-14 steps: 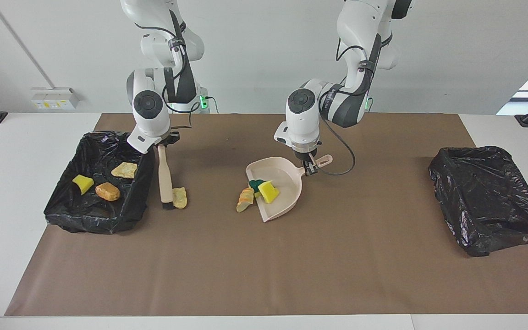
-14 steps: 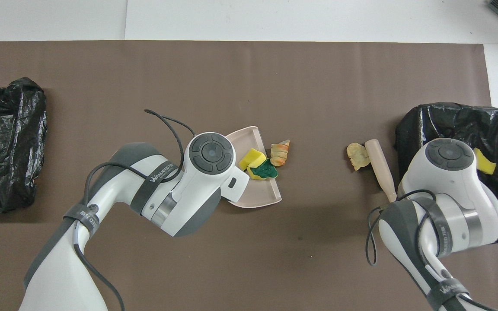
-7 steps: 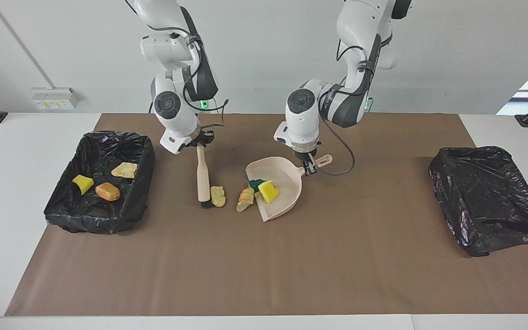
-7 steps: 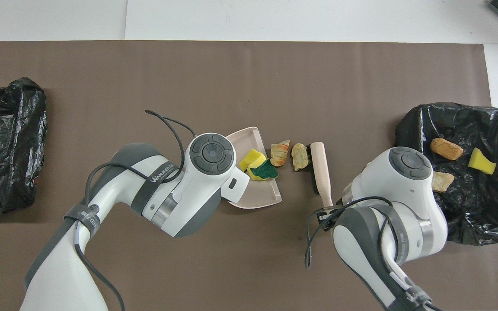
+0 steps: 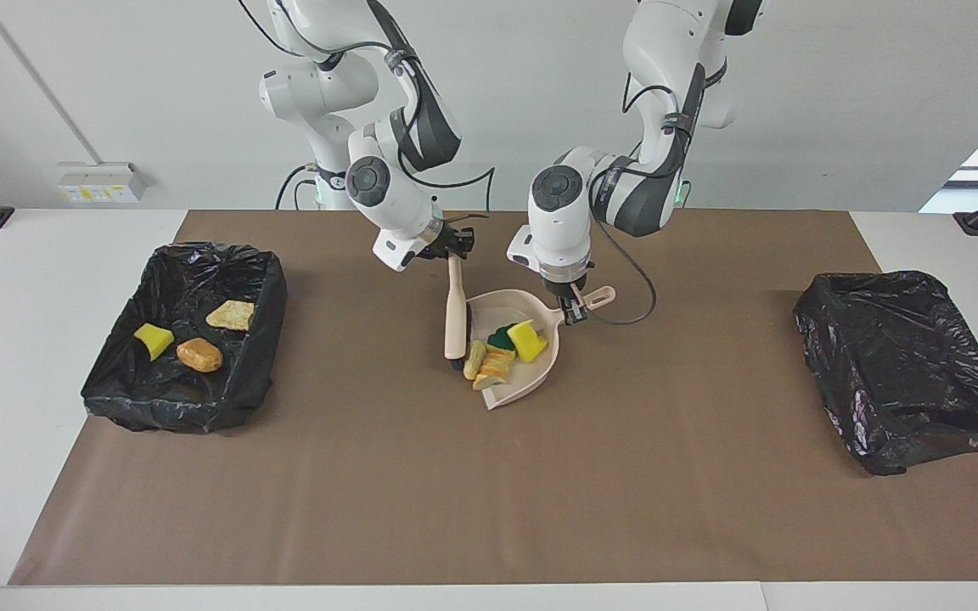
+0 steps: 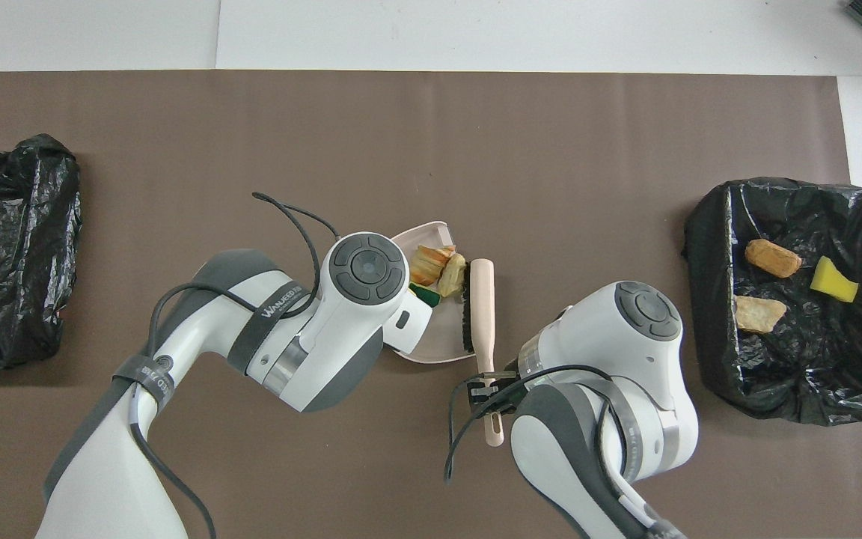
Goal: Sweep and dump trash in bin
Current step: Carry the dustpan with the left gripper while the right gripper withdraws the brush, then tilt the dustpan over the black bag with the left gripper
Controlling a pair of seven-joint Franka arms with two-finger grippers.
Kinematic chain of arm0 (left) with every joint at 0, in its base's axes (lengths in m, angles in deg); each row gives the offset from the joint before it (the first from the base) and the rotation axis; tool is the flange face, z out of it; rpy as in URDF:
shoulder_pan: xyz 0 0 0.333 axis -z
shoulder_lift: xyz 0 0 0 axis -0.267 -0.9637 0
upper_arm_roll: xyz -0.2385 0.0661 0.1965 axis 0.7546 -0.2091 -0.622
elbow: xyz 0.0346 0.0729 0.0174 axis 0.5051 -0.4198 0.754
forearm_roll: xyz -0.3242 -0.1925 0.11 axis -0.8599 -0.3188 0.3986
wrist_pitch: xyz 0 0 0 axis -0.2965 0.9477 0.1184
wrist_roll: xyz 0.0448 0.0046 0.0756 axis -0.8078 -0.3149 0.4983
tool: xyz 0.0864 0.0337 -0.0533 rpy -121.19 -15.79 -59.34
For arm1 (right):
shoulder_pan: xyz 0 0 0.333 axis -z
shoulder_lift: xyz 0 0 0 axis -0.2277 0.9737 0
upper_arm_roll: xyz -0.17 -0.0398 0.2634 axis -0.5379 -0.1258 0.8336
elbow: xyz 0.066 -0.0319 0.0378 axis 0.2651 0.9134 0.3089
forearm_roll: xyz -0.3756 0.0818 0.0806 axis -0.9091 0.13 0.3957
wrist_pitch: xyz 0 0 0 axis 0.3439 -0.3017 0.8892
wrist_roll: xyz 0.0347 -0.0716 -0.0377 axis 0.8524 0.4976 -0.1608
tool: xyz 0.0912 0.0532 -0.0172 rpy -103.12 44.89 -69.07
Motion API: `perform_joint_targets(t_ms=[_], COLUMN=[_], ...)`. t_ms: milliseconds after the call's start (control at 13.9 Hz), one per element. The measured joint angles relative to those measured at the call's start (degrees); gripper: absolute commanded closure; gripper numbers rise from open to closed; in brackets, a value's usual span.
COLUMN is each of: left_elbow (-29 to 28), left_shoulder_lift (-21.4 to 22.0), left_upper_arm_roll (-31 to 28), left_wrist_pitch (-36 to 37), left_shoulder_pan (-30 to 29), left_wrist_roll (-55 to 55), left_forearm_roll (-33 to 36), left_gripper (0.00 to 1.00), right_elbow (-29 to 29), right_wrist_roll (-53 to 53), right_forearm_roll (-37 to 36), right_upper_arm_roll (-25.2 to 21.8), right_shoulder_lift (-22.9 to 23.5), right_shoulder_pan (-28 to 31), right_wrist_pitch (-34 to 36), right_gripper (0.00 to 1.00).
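At mid-table, the dustpan (image 5: 516,350) lies flat with its mouth toward the right arm's end, left gripper (image 5: 575,315) clamped on its handle to pin it against the push. Right gripper (image 5: 453,252) is clenched on the brush (image 5: 455,316) handle; bristles down at the pan's lip, so the scraps get trapped between brush and back wall. Four trash pieces (image 5: 506,350) sit in the pan: two bread chunks at the lip, green and yellow sponges deeper in. Three more lie in the bin (image 5: 261,335) at the right arm's end. Open mat between pan and both bins, so a lift-and-carry looks unobstructed. Second bin (image 5: 829,335) holds nothing visible.
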Motion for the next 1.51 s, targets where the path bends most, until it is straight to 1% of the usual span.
perform_joint_targets(t_ms=[144,216,360,432,504,720,936,1008,1152,1368,1511], left_elbow=[-0.12,-0.16,-0.24,-0.24,-0.25,-0.33,-0.36,-0.44,-1.04,-2.68,-3.29], left_shoulder_lift=[0.02,0.02,0.02,0.03,0.03,0.06,1.09,1.92,4.37,10.65,15.01], left_upper_arm_roll=[0.02,0.02,-0.04,-0.12,-0.23,-0.28,-0.34,-0.34,-0.39,-0.48,-0.54], left_wrist_pitch=[-0.09,-0.13,-0.18,-0.23,-0.36,-1.52,-1.67,-1.63,-1.36,1.49,3.97], left_shoulder_pan=[0.00,0.00,-0.02,-0.08,-0.21,-2.04,-4.38,-5.16,-7.11,-12.19,-17.57], left_wrist_roll=[0.00,-0.15,-2.26,-4.33,-6.30,-11.63,-15.56,-16.52,-19.04,-24.88,-28.51], left_forearm_roll=[0.00,0.02,0.08,0.08,0.08,0.07,0.06,0.06,0.06,0.06,0.05], left_gripper=[1.00,1.00,1.00,1.00,1.00,1.00,1.00,1.00,1.00,1.00,1.00], right_elbow=[-0.26,-0.43,-0.72,-0.84,-0.88,-1.10,-2.40,-2.88,-3.04,-2.85,-1.80], right_wrist_roll=[-0.65,-0.87,-0.91,-0.91,-0.82,2.37,12.23,15.38,18.80,20.45,23.75], right_forearm_roll=[6.20,7.95,8.80,8.56,7.06,-3.71,-15.18,-17.17,-17.92,-16.81,-15.72], right_upper_arm_roll=[0.01,0.00,-0.35,-0.63,-0.85,-1.24,-0.66,0.03,1.09,1.74,1.87], right_shoulder_lift=[-0.05,-0.20,-1.36,-2.41,-3.63,-7.28,-9.28,-9.63,-10.22,-10.35,-10.06], right_shoulder_pan=[-0.85,-0.96,-0.92,-0.68,-0.04,2.72,2.27,1.53,-0.32,-3.66,-7.22], right_wrist_pitch=[0.00,0.00,0.48,1.90,3.90,9.94,16.21,17.52,17.80,17.46,13.82], right_gripper=[1.00,1.00,1.00,1.00,1.00,1.00,1.00,1.00,1.00,1.00,1.00])
